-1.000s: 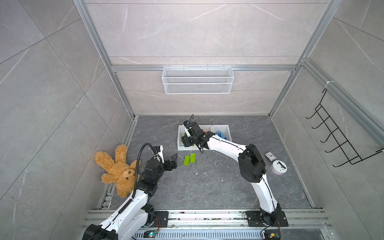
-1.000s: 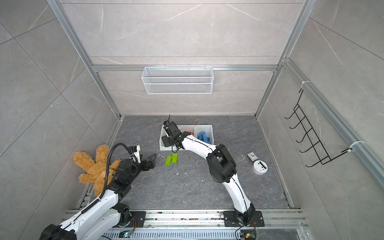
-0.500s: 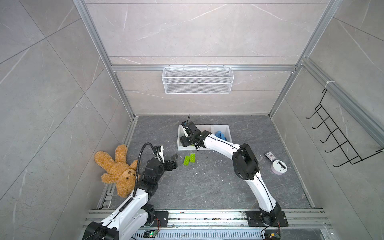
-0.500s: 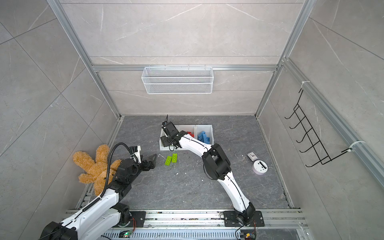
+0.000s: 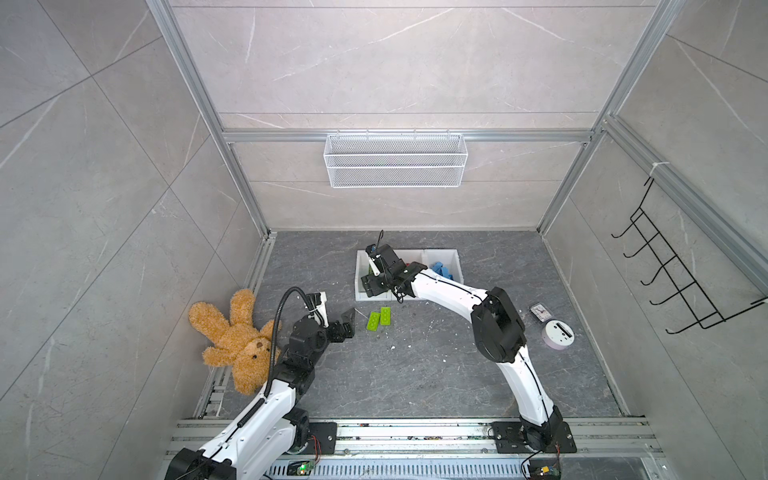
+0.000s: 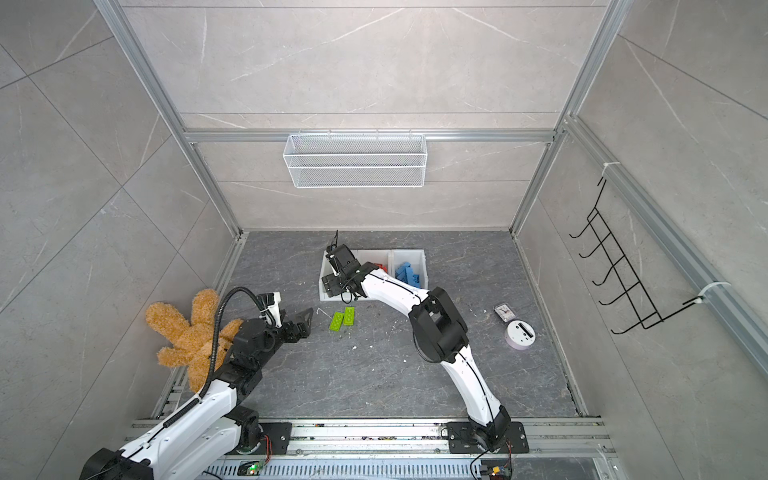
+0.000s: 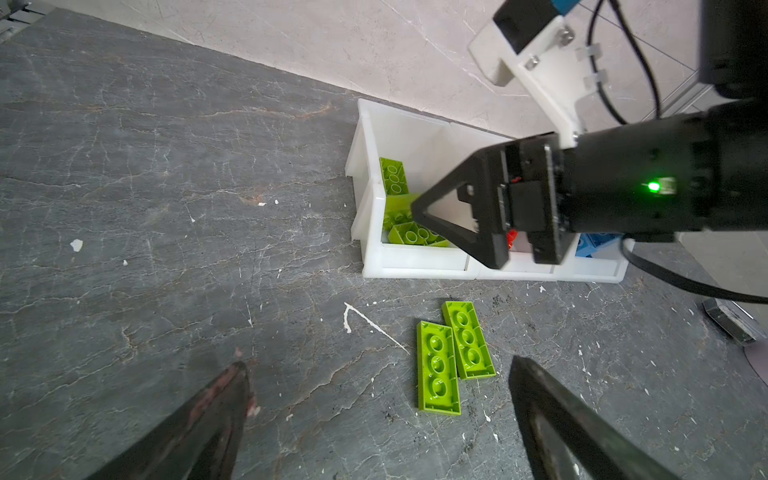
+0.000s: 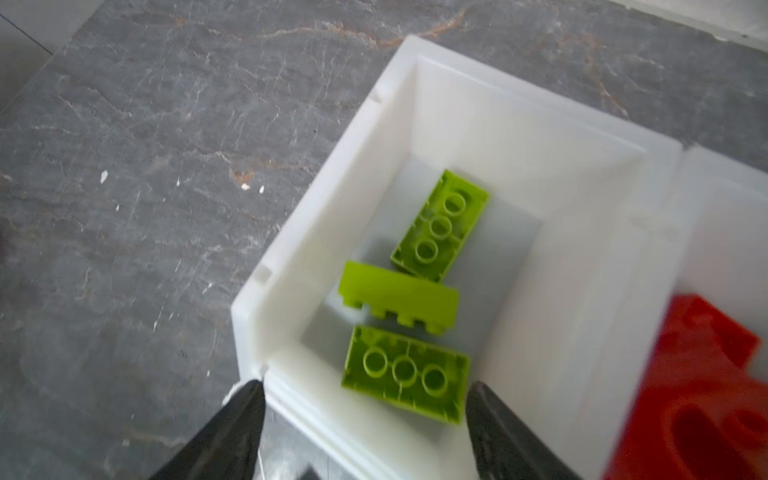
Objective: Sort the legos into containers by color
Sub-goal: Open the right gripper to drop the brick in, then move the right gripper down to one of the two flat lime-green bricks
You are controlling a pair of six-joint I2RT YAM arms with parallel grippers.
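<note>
While the right gripper hangs over the leftmost bin of the three white containers, its jaws stand spread wide and there's nothing between them. Down in that bin lie three lime green bricks, all loose: one toward the back with its hollow underside up, one tipped on its side in the middle, and one by the low front lip, underside up too. Next door, the middle bin shows red pieces, and the far bin holds blue bricks, so the colours are keeping to their own compartments. Out on the grey floor, just in front of the bins, two flat green plates lie side by side, touching, undersides up. Over on the other side, the left gripper sits low with its jaws parted wide and empty, pointing at those two plates, near them but not touching. Behind that arm a teddy bear sprawls against the wall.
</note>
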